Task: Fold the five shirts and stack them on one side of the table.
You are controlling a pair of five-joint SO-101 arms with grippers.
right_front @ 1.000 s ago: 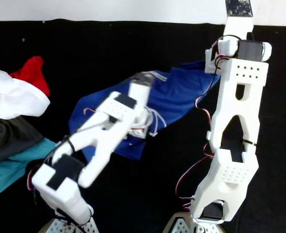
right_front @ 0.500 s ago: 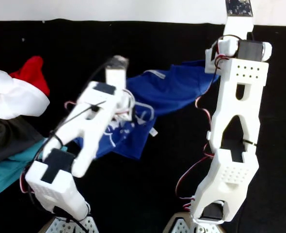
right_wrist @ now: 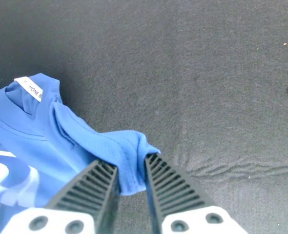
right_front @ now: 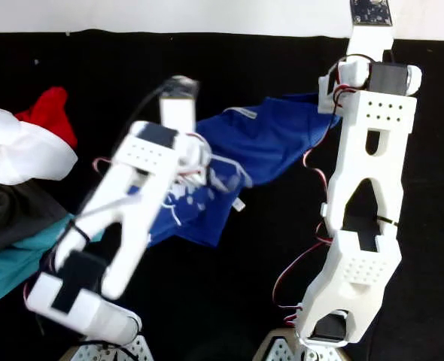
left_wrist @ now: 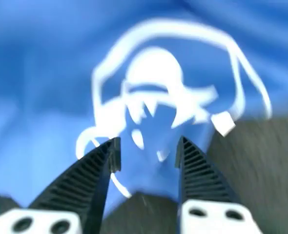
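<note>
A blue shirt (right_front: 260,143) with a white print lies spread on the black table, partly bunched. My left gripper (left_wrist: 146,148) hangs open just above its white print (left_wrist: 154,92), with nothing between the fingers. In the high view the left arm (right_front: 132,195) crosses the shirt's near left part. My right gripper (right_wrist: 132,168) is shut on a folded edge of the blue shirt (right_wrist: 31,141) near its collar. The right arm (right_front: 372,150) stretches to the shirt's far right corner.
A pile of other shirts sits at the table's left edge: red (right_front: 53,109), white (right_front: 19,150), dark grey (right_front: 11,210) and teal (right_front: 11,263). Black cloth (right_wrist: 207,73) lies bare beyond the blue shirt and along the near right.
The left arm has swung leftward across the blue shirt, and its wrist now sits over the shirt's left part. The shirt's left side lies about as it did before. The right arm has kept still.
</note>
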